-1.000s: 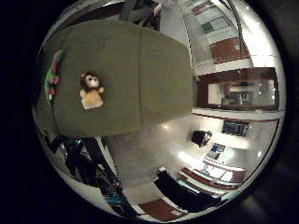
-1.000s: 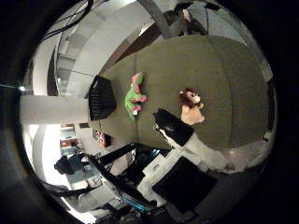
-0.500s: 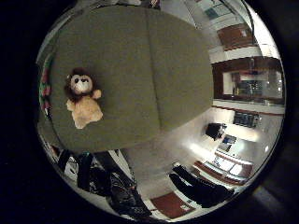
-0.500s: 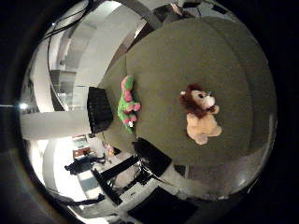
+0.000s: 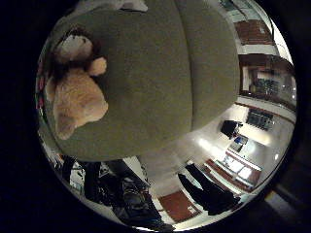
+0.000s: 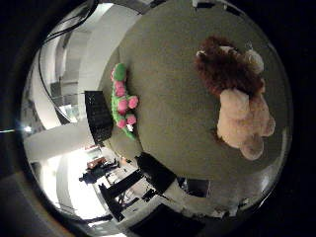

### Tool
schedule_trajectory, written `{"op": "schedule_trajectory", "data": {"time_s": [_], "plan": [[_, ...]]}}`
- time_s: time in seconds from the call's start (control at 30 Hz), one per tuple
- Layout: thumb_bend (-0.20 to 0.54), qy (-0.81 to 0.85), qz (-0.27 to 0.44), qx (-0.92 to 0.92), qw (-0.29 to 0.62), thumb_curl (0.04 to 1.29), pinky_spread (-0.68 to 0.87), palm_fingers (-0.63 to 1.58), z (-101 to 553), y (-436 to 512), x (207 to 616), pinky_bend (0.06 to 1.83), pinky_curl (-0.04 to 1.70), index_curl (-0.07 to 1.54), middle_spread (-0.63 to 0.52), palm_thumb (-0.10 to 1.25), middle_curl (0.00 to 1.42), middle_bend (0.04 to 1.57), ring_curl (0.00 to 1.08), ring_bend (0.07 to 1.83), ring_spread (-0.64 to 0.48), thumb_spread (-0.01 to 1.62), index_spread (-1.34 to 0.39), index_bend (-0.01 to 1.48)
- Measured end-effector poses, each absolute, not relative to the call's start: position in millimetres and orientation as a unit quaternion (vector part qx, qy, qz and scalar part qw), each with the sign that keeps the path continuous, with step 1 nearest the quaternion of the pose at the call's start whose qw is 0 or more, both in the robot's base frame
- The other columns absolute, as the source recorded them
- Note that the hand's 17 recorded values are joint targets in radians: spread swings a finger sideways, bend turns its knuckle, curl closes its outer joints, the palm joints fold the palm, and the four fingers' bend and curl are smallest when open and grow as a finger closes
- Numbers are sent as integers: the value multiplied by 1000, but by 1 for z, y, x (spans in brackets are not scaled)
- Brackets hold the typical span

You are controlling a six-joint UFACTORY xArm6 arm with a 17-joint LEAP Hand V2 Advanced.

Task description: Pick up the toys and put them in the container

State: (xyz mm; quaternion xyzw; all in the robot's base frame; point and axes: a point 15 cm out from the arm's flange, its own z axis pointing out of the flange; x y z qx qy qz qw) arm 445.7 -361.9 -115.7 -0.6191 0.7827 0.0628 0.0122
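Note:
A plush lion (image 6: 235, 99) with a brown mane and a tan body lies on the olive-green table (image 6: 168, 89). It fills much of the right thumb side palm view, so it is close under my hand. It also shows large in the right little finger side palm view (image 5: 73, 83). A green and pink soft toy (image 6: 122, 97) lies on the table away from the lion, near the table's edge. A black container (image 6: 99, 117) stands at that edge, just beyond the green toy.
The table edge (image 5: 146, 153) drops to a shiny floor (image 5: 180, 146). Dark chairs and equipment (image 5: 112, 184) stand on the floor beside the table. Wooden wall panels and a window (image 5: 260, 83) lie further off.
The camera has moved down towards the lion, which now looks much larger in both palm views. The toys and the container have not moved on the table.

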Motion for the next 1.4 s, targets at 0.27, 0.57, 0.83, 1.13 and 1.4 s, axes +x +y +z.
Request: {"op": "schedule_trajectory", "data": {"time_s": [0.27,0.57,0.83,1.13,1.4], "plan": [[-25,781,77,-619,0,290,503,200,-145,-357,440,753,-3,295,201,390,342,252,229,347,268,1024,-105,166],[-3,775,82,-626,-29,351,107,789,-159,-354,430,1040,5,272,-131,661,466,506,327,722,-107,1031,-248,175],[-10,777,49,-627,-20,450,-238,1109,-125,-373,449,1555,297,602,-392,947,838,805,615,1219,-303,958,-502,601],[-6,788,-16,-616,-3,517,-171,1047,-13,-405,454,1673,449,946,-367,1069,1079,1057,754,1366,-261,990,-421,948],[-14,756,-68,-651,13,569,-167,1040,107,-350,474,1643,540,1040,-314,1083,1100,1112,810,1364,-256,1013,-368,953]]}}
